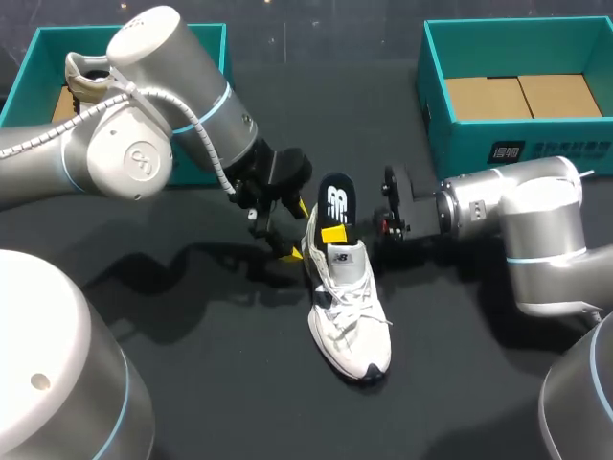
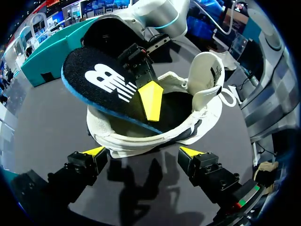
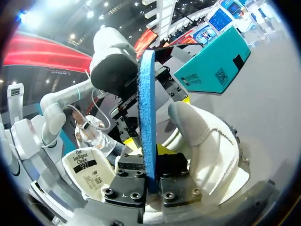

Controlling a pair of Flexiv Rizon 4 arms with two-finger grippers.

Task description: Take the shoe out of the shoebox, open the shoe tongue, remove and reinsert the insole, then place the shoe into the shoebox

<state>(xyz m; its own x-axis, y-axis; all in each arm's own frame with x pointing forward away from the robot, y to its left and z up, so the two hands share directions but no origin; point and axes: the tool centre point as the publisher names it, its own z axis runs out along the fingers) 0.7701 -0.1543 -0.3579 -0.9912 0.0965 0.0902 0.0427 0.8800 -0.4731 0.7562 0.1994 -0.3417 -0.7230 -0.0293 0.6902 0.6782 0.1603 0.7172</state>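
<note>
Right gripper (image 3: 150, 160), pinched insole (image 3: 146, 103) — shoe (image 3: 211, 141) hiding end

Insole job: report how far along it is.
Done: shoe is out on the table, tongue pulled open. In hand: right claw is shut on the insole, its end in the shoe; whether it is coming out or going in, I cannot tell. Left claw is open at the heel. To do: seating the insole, then boxing the shoe.

Robot demo station: left arm (image 1: 144, 125), right arm (image 1: 536, 220), black table (image 1: 220, 383), teal shoeboxes (image 1: 517, 144).
</note>
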